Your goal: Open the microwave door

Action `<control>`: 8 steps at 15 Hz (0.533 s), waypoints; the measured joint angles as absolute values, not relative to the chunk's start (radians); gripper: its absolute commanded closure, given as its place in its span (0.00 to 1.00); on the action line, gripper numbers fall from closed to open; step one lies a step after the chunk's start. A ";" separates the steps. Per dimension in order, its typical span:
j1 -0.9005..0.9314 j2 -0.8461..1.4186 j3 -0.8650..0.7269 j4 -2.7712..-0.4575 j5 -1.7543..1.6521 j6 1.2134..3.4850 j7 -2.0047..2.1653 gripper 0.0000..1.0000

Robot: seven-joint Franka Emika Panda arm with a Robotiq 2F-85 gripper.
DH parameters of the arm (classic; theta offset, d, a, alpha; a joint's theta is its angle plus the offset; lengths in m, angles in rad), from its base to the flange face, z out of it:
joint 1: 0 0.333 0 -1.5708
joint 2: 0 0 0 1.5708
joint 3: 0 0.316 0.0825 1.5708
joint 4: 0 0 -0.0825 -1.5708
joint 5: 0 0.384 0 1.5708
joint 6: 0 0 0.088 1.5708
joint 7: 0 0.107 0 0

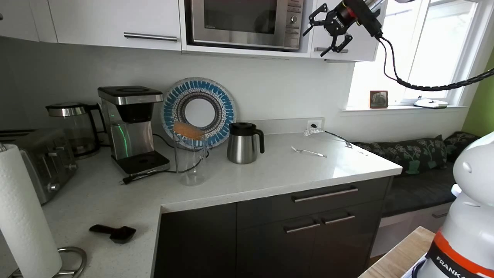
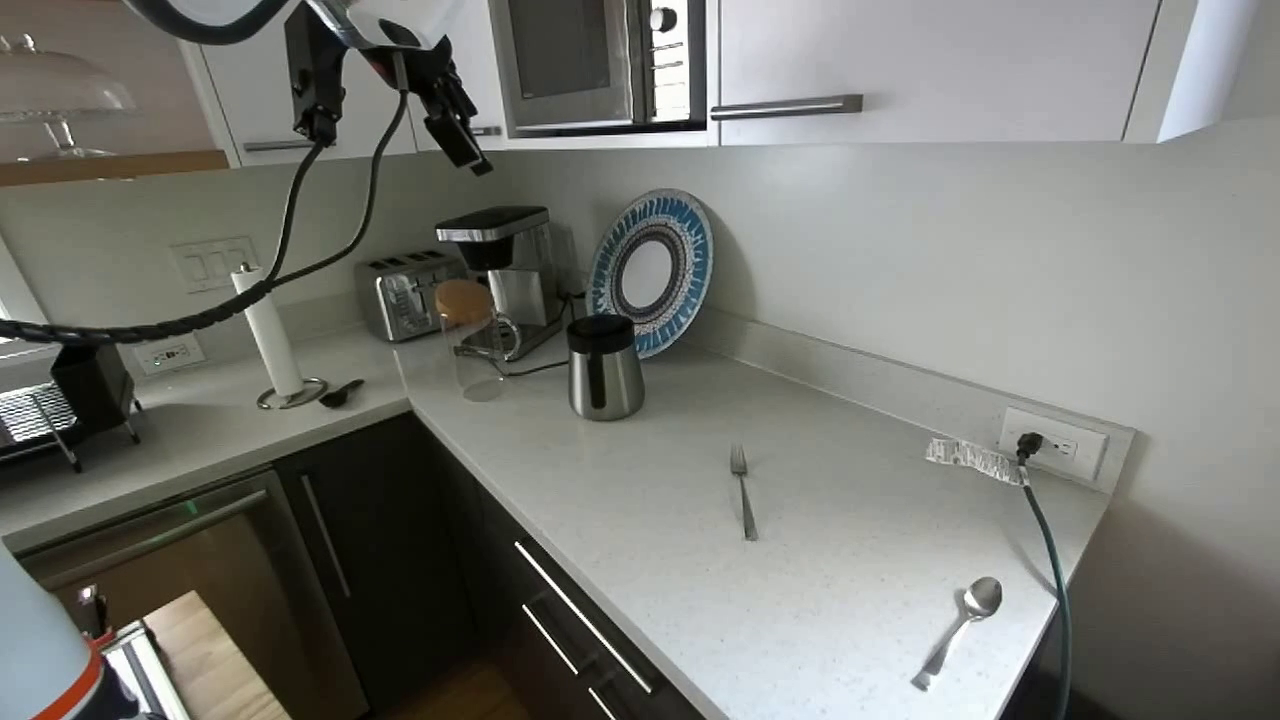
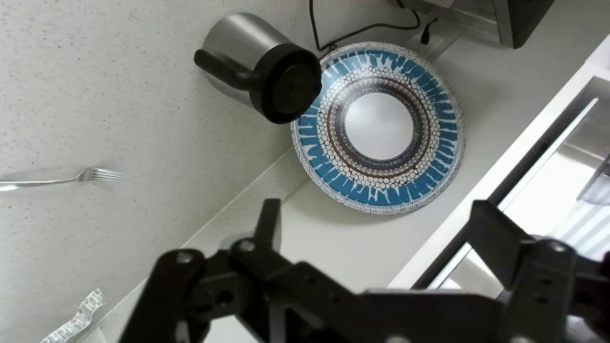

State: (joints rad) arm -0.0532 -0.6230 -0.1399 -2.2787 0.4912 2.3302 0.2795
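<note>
I see the black gripper (image 3: pixel 377 213) in the wrist view, its fingers spread wide, one in front of the microwave (image 3: pixel 560 178); beyond them a blue-ringed plate (image 3: pixel 379 126) leans against the wall (image 3: pixel 338 247), partly hidden by a black-lidded steel jug (image 3: pixel 262 62). A dark cord (image 3: pixel 391 26) loops just beside the plate, and on the counter (image 3: pixel 124 114) lie a fork (image 3: pixel 62 181) and, lower down, a crinkled silvery strip (image 3: pixel 80 318)
</note>
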 measured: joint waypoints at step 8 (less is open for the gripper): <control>-0.053 -0.509 -0.217 -2.215 0.619 2.517 0.280 0.30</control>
State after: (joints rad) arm -0.0529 -0.5088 -0.2167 -2.2145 0.6187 2.5171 0.2798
